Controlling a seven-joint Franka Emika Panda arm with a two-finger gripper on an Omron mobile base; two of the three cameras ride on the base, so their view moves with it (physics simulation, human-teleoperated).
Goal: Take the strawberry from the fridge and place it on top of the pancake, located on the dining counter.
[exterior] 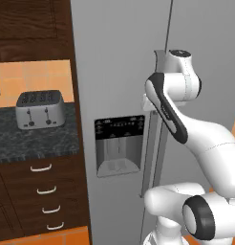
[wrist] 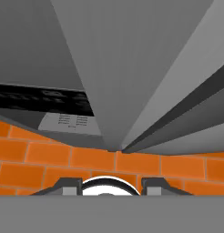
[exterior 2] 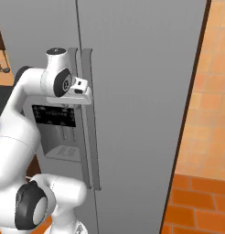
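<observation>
A white robot arm raises its gripper [exterior 2: 80, 87] to the long vertical handles [exterior 2: 87, 119] of the tall grey two-door fridge [exterior: 119, 62], whose doors are closed. The gripper sits just beside the handles at the seam between the doors; its fingers [wrist: 68, 184] are spread. Below it is the black dispenser panel [exterior: 118, 146]. Left of the fridge, a silver four-slot toaster [exterior: 39, 109] stands on a dark speckled granite bench [exterior: 38, 141] above dark wood drawers [exterior: 43, 196].

Grey fridge [exterior: 114, 57]; speckled dark worktop [exterior: 36, 141]
</observation>
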